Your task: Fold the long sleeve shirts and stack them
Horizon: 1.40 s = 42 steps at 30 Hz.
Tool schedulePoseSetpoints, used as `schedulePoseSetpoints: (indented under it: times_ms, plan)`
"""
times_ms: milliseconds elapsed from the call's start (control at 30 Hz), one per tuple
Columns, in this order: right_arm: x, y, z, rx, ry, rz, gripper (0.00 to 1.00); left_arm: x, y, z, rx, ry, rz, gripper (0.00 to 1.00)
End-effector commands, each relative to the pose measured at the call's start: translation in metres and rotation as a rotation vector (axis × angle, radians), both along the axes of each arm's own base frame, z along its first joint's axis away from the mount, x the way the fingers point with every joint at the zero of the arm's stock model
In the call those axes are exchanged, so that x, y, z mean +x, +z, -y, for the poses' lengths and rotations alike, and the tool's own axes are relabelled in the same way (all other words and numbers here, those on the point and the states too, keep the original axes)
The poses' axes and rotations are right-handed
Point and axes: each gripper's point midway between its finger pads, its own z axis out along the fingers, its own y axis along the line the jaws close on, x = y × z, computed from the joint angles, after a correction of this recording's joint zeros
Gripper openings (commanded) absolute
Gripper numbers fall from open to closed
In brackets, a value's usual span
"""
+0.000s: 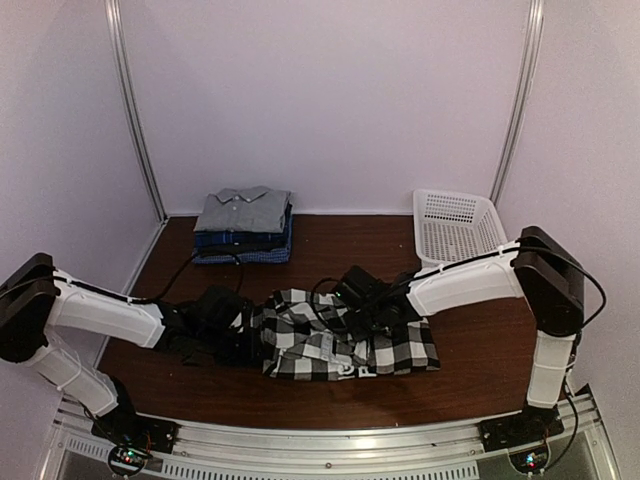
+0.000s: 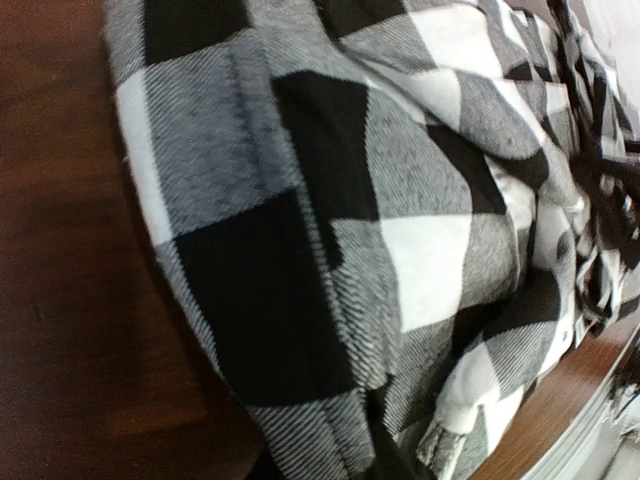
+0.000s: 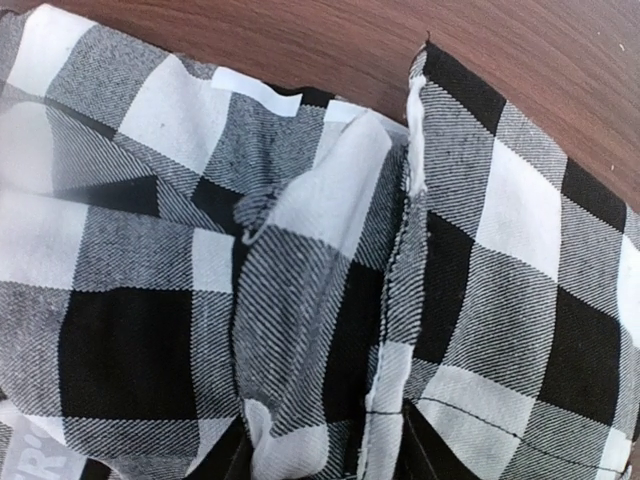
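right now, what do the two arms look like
Both the left arm and right arm have white rounded shells on the long links, bulky black joint housings at the elbows, and black wrist ends. Thin black cables loop along each arm.

My left arm (image 1: 105,318) and right arm (image 1: 465,282) stretch inward over the tabletop (image 1: 480,360), left pincer (image 1: 225,325) and right pincer (image 1: 365,305) both low near its middle.
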Motion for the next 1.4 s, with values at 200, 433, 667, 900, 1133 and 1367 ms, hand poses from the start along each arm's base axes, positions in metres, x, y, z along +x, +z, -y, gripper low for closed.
schedulePoseSetpoints:
  times_ms: [200, 433, 667, 900, 1133, 1367]
  plan:
    - [-0.029, 0.035, 0.037, 0.019, -0.021, -0.031, 0.05, 0.051, 0.03, 0.002, 0.055, 0.046, 0.13, 0.0]
    - [-0.087, 0.064, 0.027, 0.28, 0.026, -0.138, 0.03, 0.128, 0.048, -0.008, 0.097, 0.054, 0.186, 0.0]
    - [-0.14, 0.089, -0.001, 0.574, 0.045, -0.196, 0.04, 0.192, 0.056, -0.037, 0.106, 0.079, 0.187, 0.0]
    - [-0.14, 0.067, 0.046, 0.514, -0.092, -0.153, 0.19, 0.214, 0.053, -0.064, 0.146, 0.083, 0.164, 0.0]
    - [-0.148, 0.059, 0.073, 0.505, -0.144, -0.152, 0.53, 0.218, 0.05, -0.087, 0.15, 0.114, 0.138, 0.0]
    - [-0.116, 0.089, 0.084, 0.431, -0.182, 0.0, 0.73, 0.221, 0.057, -0.086, 0.141, 0.113, 0.144, 0.02]
